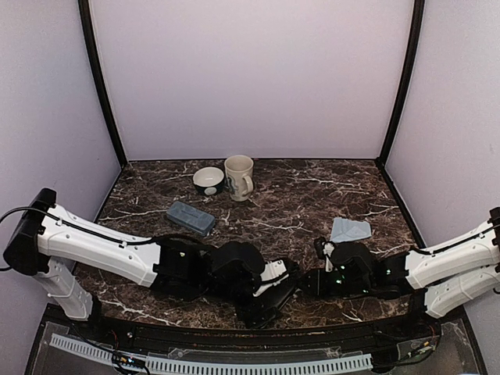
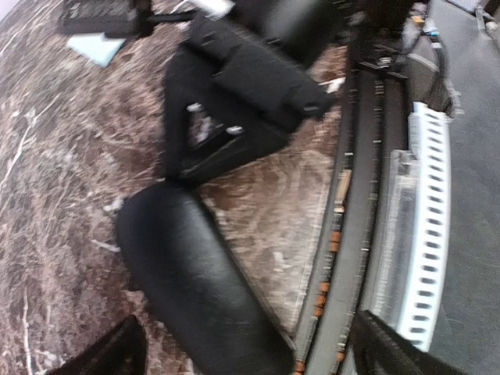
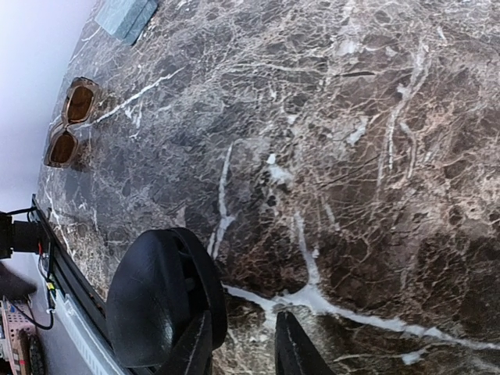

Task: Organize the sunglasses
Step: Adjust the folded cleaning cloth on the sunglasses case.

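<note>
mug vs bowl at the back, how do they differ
The mug is tall and narrow; the bowl is low and wide. The mug is cream outside, while the bowl is dark outside with a white inside. The mug has a handle, pointing right in the top view; the bowl has none. Both stand upright, side by side, with their open tops up.
</note>
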### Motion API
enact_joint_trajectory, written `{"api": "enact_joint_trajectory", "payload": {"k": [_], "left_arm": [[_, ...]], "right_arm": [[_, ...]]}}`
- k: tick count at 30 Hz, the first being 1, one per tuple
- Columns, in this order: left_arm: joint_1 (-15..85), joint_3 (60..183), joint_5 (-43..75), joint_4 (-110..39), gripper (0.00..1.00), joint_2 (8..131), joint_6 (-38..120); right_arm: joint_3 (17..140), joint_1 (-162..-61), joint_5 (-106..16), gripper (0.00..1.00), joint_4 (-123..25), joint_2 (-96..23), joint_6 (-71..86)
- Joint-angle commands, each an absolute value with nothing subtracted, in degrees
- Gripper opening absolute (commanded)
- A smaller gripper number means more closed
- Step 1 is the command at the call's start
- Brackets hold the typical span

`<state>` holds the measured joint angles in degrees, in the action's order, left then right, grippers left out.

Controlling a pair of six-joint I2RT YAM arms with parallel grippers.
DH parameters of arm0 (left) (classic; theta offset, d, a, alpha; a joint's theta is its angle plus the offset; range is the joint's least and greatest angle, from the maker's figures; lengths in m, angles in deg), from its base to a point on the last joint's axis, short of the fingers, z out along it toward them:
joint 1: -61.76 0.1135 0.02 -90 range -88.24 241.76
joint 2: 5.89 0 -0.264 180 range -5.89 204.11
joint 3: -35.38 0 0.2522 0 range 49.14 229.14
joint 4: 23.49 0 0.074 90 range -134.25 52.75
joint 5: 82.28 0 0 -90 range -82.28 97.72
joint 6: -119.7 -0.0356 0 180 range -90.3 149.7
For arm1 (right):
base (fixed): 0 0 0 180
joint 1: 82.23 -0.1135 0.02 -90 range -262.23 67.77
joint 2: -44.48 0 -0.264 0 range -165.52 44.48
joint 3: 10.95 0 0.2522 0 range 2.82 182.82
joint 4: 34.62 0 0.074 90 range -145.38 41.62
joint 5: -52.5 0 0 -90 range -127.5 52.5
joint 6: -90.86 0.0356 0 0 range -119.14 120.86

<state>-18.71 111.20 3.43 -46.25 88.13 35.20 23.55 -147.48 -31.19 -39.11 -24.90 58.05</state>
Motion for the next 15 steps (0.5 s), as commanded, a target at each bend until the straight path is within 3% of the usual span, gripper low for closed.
{"api": "enact_joint_trajectory", "payload": {"k": [1, 15], "left_arm": [[-18.04, 113.49, -2.80, -50.14, 0.96, 91.45, 41.39], [-16.23, 118.83, -0.74, -53.24, 0.99, 101.58, 47.60]], "right_arm": [[23.11, -146.03, -32.25, 0.29, -39.00, -24.73, 57.39], [23.03, -144.32, -37.16, 0.28, -34.31, -29.55, 56.67]]}}
